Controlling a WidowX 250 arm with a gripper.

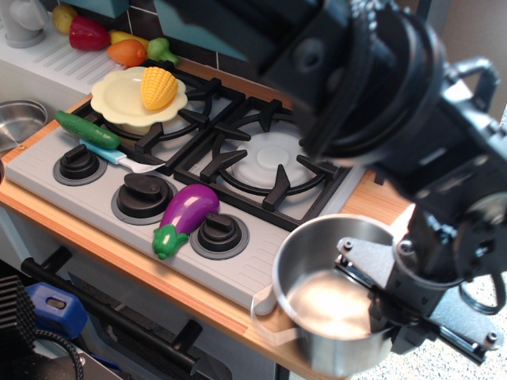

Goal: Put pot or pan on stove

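Observation:
The shiny steel pot (321, 305) is at the lower right, over the wooden counter edge just off the front right corner of the stove (238, 265). It looks slightly raised and its left loop handle is blurred. My gripper (380, 305) clamps the pot's right rim, one finger inside and one outside the wall. The stove's right burner grate (269, 162) is bare, up and left of the pot. My arm hides the stove's far right side.
A pale yellow plate (119, 99) with a corn cob (158, 87) sits on the left burner. A purple eggplant (186, 215), a cucumber (87, 129) and a small knife (119, 158) lie by the knobs. A steel bowl (20, 119) is at the left, toy vegetables (107, 39) at the back.

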